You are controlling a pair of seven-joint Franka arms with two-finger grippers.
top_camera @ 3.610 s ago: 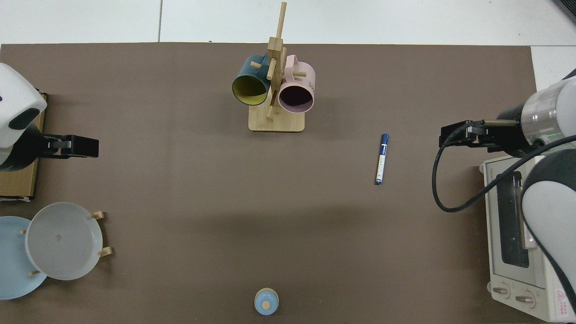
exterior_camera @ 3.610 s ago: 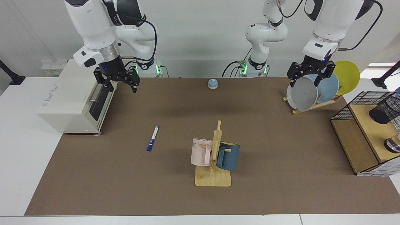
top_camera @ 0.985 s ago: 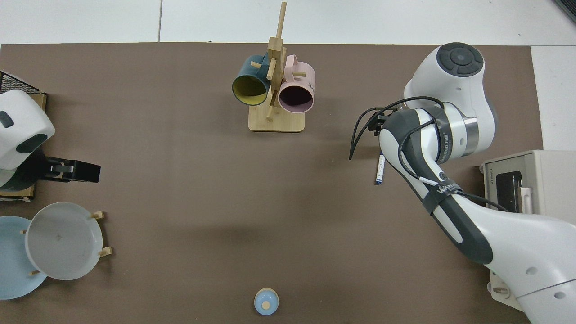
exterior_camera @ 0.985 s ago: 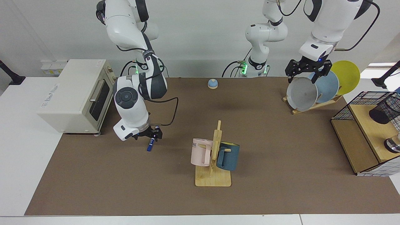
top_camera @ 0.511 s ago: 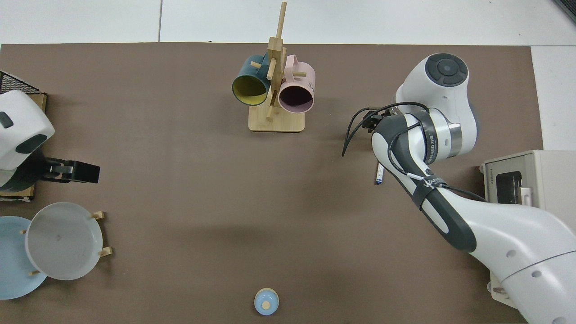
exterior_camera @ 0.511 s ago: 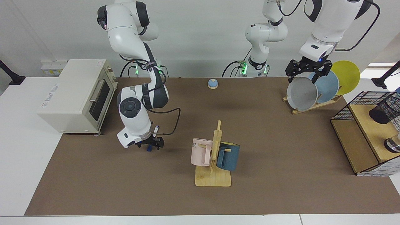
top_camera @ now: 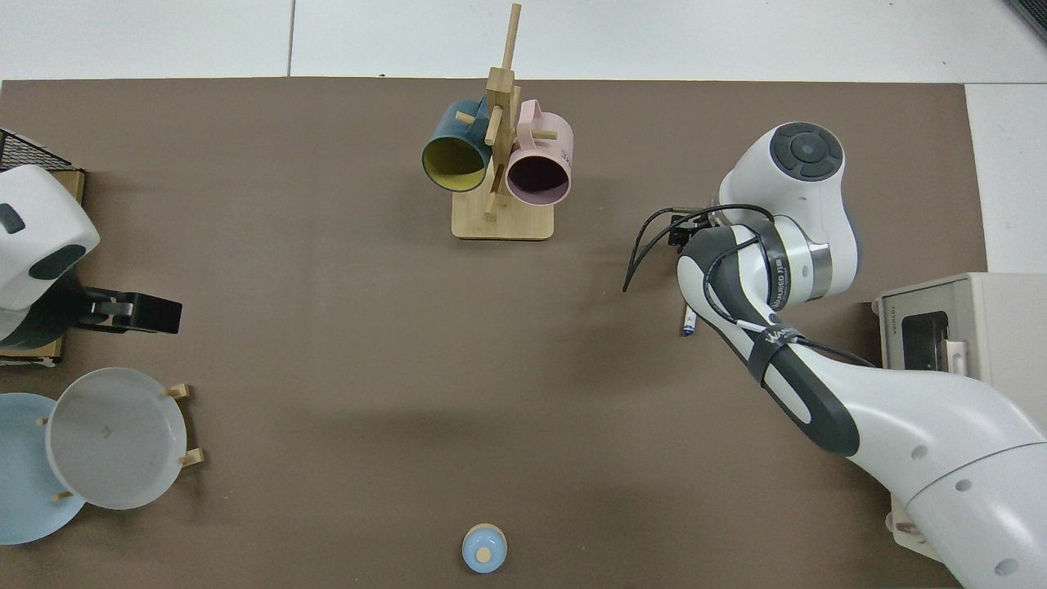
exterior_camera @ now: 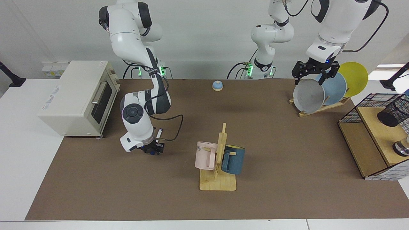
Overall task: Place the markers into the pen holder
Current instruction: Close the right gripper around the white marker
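Lowered since a moment ago, right gripper (exterior_camera: pixel 154 150) fingers closing around marker (exterior_camera: pixel 158 133) on counter (exterior_camera: pixel 274 147), left gripper (exterior_camera: pixel 314 74) fingers spread, waiting over plate rack, far from pen holder (exterior_camera: pixel 392 113).

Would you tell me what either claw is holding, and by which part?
The right claw is down around the marker near its blue lower end; closure cannot be told. The left claw holds nothing.

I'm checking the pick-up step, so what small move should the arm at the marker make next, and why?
Probably close on the marker, then lift it. The right gripper is low at the mat, over the marker's near end, with the far end showing behind it. Whether it already grips is hidden. The pen holder lies far across the table. The left gripper waits above the plates.
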